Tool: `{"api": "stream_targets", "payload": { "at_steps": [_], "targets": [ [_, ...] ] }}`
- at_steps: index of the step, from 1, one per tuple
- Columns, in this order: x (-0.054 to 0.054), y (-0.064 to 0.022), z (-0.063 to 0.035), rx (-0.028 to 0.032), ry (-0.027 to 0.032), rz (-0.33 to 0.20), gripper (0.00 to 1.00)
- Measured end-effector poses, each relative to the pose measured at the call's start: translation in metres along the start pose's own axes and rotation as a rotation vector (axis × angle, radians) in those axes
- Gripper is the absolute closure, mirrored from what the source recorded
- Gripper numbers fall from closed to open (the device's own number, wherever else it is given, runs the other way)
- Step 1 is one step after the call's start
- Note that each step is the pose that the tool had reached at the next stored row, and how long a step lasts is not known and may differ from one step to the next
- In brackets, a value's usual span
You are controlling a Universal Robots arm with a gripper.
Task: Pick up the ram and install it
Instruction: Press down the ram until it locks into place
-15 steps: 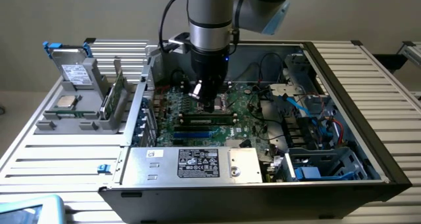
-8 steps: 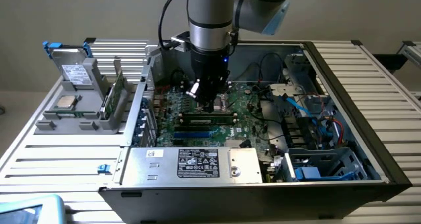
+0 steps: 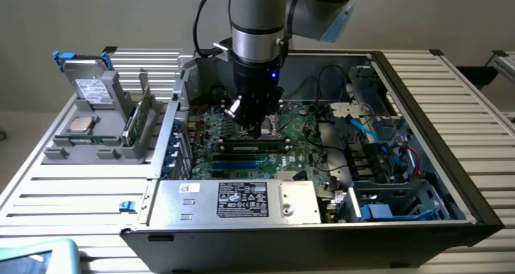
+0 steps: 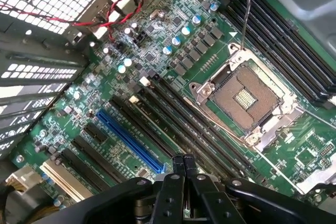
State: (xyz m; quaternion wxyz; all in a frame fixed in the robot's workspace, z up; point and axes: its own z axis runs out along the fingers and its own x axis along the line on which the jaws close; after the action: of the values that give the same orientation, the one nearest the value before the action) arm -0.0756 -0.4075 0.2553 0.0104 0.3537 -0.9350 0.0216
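Note:
A long thin green ram (image 3: pixel 137 122) stands on edge in the grey rack (image 3: pixel 96 148) outside the case, on the exterior view's left. My gripper (image 3: pixel 259 131) hangs inside the open computer case, far from that stick and low over the motherboard (image 3: pixel 241 156). It is just above the long dark memory slots (image 3: pixel 255 145). In the wrist view the gripper (image 4: pixel 184 163) is shut, its fingertips pressed together with nothing visible between them. They hover over the dark memory slots (image 4: pixel 178 116) beside the empty processor socket (image 4: pixel 244 95). A stick already sits in a slot just by the fingers.
The rack also holds a small silver processor chip (image 3: pixel 79 125) and a grey drive with blue handles (image 3: pixel 87 75). Inside the case are a power supply (image 3: pixel 241 200), blue and red cables (image 3: pixel 378 138) and a drive cage (image 3: pixel 402 204). A blue expansion slot (image 4: pixel 128 140) lies near the fingers.

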Motion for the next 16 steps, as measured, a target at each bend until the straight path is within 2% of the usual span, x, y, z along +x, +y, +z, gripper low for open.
{"api": "stream_targets", "payload": {
  "at_steps": [16],
  "targets": [
    [0.0,0.0,0.0,-0.0095,0.009,0.273,0.89]
  ]
}}
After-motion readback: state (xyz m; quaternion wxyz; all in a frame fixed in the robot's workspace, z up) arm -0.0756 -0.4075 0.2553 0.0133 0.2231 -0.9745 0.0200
